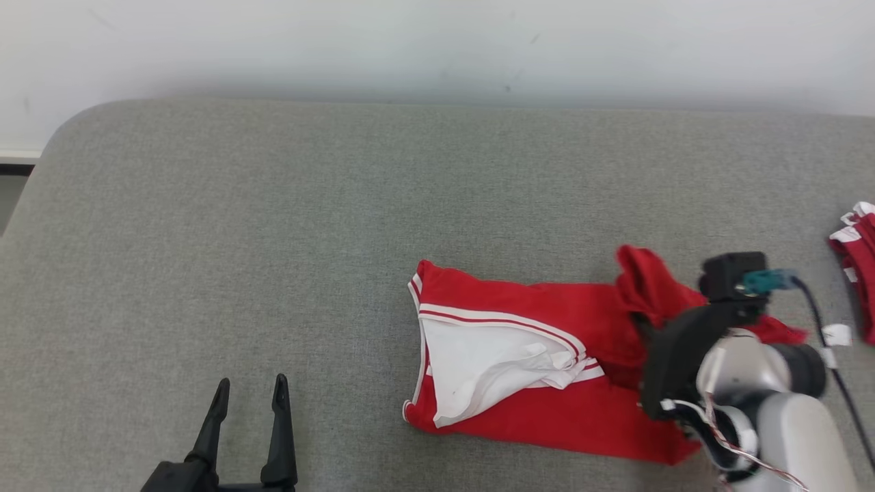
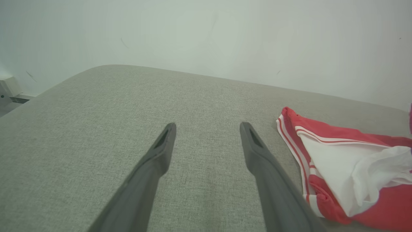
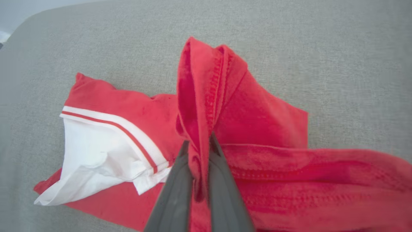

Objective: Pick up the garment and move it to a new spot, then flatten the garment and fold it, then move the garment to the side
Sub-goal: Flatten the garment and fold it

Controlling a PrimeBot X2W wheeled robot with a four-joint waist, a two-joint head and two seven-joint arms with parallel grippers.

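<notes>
Pinched in dark two-finger right gripper (image 3: 198, 140): soft, light, floppy red-and-white cloth garment (image 3: 264, 122), best held by stitched hem (image 3: 214, 87); left of garment, left gripper (image 2: 208, 126) wide open.

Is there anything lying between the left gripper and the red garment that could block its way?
Nothing visible does. Just the bare grey upholstered surface lies between the open left gripper and the striped edge of the red garment to its right. The right gripper pinches a red fold of it.
</notes>
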